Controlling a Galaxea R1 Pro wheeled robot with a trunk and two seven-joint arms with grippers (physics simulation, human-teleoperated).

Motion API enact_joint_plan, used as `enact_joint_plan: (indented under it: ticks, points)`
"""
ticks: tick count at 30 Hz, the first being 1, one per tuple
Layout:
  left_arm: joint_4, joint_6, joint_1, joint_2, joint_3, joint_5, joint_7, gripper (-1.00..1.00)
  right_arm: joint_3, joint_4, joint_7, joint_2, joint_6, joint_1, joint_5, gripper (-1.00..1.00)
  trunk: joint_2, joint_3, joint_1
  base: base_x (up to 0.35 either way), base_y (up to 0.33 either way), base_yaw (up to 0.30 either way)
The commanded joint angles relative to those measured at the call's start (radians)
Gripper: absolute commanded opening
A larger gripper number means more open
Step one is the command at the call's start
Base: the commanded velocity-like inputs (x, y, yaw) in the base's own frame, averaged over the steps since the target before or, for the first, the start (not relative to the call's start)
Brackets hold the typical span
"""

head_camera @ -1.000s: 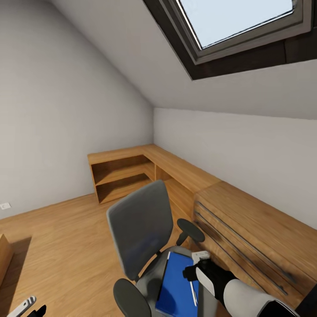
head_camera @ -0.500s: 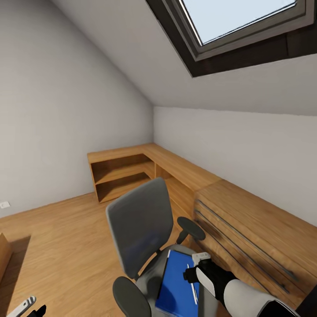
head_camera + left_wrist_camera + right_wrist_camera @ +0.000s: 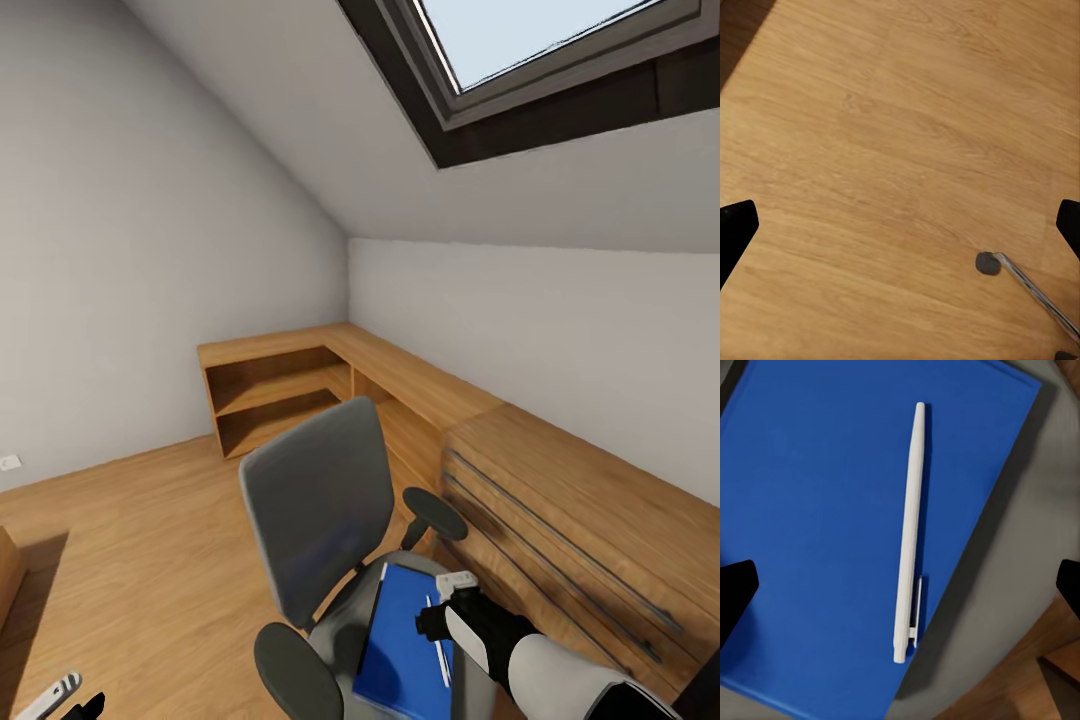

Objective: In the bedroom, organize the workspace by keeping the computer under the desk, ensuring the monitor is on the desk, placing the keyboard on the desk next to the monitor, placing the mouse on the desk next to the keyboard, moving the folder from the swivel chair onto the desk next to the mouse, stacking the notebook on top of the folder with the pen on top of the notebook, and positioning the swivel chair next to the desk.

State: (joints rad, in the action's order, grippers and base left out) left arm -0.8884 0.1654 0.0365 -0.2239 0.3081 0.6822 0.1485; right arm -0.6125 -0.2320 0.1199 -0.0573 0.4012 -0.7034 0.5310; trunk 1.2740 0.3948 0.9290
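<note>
1. The chair (image 3: pixel 320 510) stands on the wood floor (image 3: pixel 892 135) just beside the light-wood chest (image 3: pixel 570 520). On castors, it will likely roll at a nudge, so any push down on the seat should be gentle.
2. The folder (image 3: pixel 817 525) lies flat on the chair's seat. It looks stiff, thin and light, and is best taken by a free edge.
3. The pen (image 3: pixel 909 532) rests on the folder near one long edge. It is slim and smooth and may roll or skid, so pinch it across its middle.
4. The right gripper (image 3: pixel 900 585) hovers over the pen with jaws spread wide and nothing between them.
5. The left gripper (image 3: pixel 900 232) hangs low over the floor, jaws likewise spread and empty.
6. Against a second ago, the chair sits slightly higher in the head view and the right wrist a touch lower toward the seat.
</note>
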Motion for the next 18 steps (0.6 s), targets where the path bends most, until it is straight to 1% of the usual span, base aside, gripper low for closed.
enact_joint_plan:
  ticks: [1, 18]
  points:
    - [-0.002, 0.005, 0.0, 0.0, 0.0, 0.01, 0.005, 1.0, -0.008, -0.002, 0.007, 0.0, 0.004, -0.001, 0.01, 1.0, 0.008, 0.004, 0.004, 0.0, 0.0, 0.0]
    - [-0.003, 0.005, 0.0, 0.0, 0.0, 0.01, 0.005, 1.0, -0.009, -0.004, 0.007, 0.001, 0.001, -0.001, 0.01, 1.0, 0.127, 0.058, 0.069, 0.0, 0.0, 0.0]
